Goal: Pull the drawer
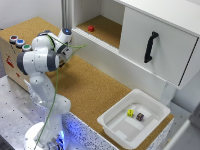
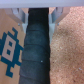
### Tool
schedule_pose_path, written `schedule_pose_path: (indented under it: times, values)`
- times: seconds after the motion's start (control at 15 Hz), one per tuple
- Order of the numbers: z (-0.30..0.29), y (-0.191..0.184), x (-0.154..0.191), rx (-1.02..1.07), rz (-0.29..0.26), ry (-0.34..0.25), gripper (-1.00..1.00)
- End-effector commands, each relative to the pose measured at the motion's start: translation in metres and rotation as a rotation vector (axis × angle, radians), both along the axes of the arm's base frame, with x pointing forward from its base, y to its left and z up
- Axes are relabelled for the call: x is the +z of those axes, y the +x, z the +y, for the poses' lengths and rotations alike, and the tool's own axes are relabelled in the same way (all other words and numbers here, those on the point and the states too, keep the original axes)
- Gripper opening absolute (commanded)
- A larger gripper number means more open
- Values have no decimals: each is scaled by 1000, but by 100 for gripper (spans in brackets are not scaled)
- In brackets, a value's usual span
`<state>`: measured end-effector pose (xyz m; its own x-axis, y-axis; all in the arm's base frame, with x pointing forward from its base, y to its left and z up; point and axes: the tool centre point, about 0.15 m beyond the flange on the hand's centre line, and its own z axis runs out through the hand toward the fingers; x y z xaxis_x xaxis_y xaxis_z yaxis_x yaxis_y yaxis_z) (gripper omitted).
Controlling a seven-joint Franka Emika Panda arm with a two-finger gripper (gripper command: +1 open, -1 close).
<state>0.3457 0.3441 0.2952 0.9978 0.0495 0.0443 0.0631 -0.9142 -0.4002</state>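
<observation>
Upper right of the exterior view: the large white boxy drawer front (image 1: 155,42), with its black vertical bar handle (image 1: 150,47) at the middle, untouched. To its left the white cabinet has an open bay with a cork-lined shelf (image 1: 102,29), and a small red block (image 1: 91,28) sits on it near the front.

Over at the left of the frame stands the white jointed robot arm (image 1: 42,60), a thin green cable (image 1: 57,80) looping down along it. Its wrist points mostly down, well apart from the handle. The gripper (image 1: 67,36) is turned away here, so from this view I cannot tell how wide it stands.

The wrist view helps a little: two pale fingertips (image 2: 18,12) show at the edge of the frame with a dark ribbed object between them, so the jaws look closed on it, though it is blurry.

Lower right, a shallow white plastic tray (image 1: 117,127) rests on the cork tabletop (image 1: 90,85), holding a small yellow cube (image 1: 130,113) and a dark cube (image 1: 140,116) just beside it.
</observation>
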Motion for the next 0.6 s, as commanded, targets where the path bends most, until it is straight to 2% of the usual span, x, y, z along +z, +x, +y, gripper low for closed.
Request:
schedule_pose_path:
  times: [0.0, 0.53]
  values:
    - [-49, 10, -23, -22, 24, 1, -100]
    - [-115, 14, -35, -106, 38, -8, -100]
